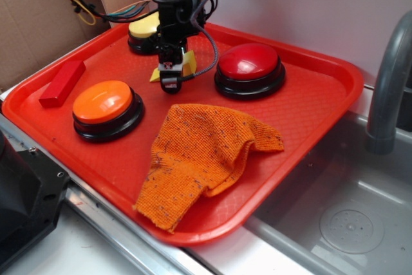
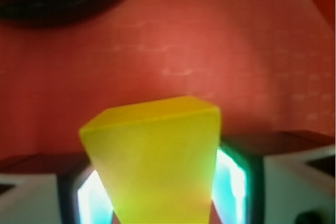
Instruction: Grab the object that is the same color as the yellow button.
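A small yellow wedge block sits near the back of a red tray, between the yellow button and the red button. From the wrist camera the wedge fills the lower middle of the view, its narrower end low and its broad top edge pointing away toward the tray floor. The black hand comes straight down over it, hiding most of the block from outside. Its fingers stand on either side of the wedge, pressed against its flanks. Whether the block is lifted or resting is unclear. An orange button, a red rectangular block and a crumpled orange cloth also lie on the tray.
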{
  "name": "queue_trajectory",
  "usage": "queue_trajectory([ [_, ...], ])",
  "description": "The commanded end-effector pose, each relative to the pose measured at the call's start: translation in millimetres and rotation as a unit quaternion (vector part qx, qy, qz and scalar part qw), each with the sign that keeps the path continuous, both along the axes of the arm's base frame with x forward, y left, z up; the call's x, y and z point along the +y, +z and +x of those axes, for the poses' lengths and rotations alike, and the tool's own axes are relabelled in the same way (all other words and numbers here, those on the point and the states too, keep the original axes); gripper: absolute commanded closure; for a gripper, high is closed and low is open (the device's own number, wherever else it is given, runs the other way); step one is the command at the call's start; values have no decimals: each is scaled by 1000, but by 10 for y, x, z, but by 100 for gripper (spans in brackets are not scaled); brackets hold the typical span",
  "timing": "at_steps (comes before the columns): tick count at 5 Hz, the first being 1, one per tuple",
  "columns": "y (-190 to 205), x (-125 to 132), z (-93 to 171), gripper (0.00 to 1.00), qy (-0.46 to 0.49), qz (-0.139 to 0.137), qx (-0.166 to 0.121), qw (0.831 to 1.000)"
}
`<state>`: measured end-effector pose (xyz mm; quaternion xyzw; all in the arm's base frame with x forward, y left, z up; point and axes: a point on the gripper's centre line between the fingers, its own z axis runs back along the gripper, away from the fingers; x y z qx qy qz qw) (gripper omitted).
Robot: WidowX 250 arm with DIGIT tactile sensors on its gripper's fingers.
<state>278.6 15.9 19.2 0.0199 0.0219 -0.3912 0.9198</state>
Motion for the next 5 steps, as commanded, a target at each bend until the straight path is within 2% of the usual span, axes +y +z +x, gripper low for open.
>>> queue_trajectory([
  [1, 960, 145, -198, 100, 184, 26, -16, 982],
  [2, 1393, 92, -434, 100, 305, 21, -1, 952],
  [3, 1665, -136, -564, 100, 363, 23, 15, 931],
  [4, 1769, -316, -605, 100, 351, 21, -4, 936],
  [5, 1825, -427, -639, 100, 319, 35, -11, 947],
])
